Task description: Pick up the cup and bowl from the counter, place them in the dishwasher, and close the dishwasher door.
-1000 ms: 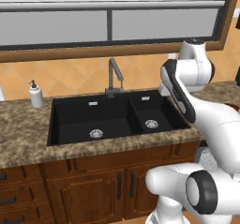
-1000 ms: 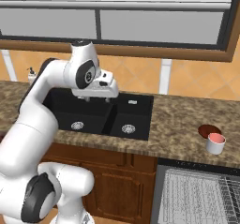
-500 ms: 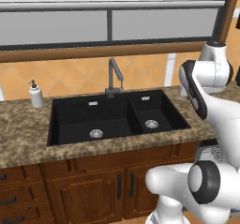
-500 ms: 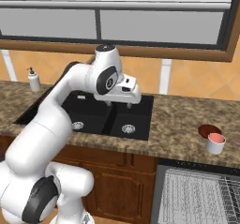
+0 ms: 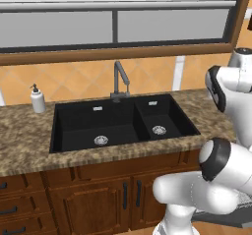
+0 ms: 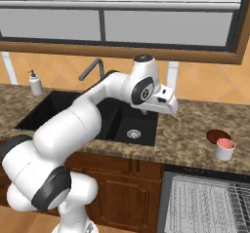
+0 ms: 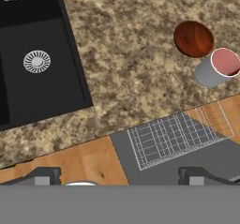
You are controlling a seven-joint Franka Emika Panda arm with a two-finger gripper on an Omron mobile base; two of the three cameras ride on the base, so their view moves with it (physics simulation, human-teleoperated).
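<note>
The dark reddish-brown bowl [image 6: 216, 136] sits on the speckled counter [image 6: 188, 129] right of the sink, with the pale cup [image 6: 224, 149] and its red inside touching it just in front. In the hand view the bowl [image 7: 193, 39] and cup [image 7: 218, 67] lie at the upper right. My gripper [image 7: 119, 177] is open with nothing between its fingers. It hangs over the counter's front edge, left of both dishes. The hand [image 6: 165, 104] hovers above the counter beside the sink. The dishwasher's wire rack [image 6: 210, 203] is pulled out over the lowered grey dishwasher door [image 7: 150, 170].
A black double sink [image 5: 118, 123] with a faucet [image 5: 119, 79] fills the middle of the counter. A white soap dispenser [image 5: 38, 100] stands at its left. Brown wooden cabinets [image 5: 93, 199] run below. A window wall rises behind the counter.
The arm has swung right, from above the sink to the counter beside it, closer to the cup and bowl. The gripper stays open.
</note>
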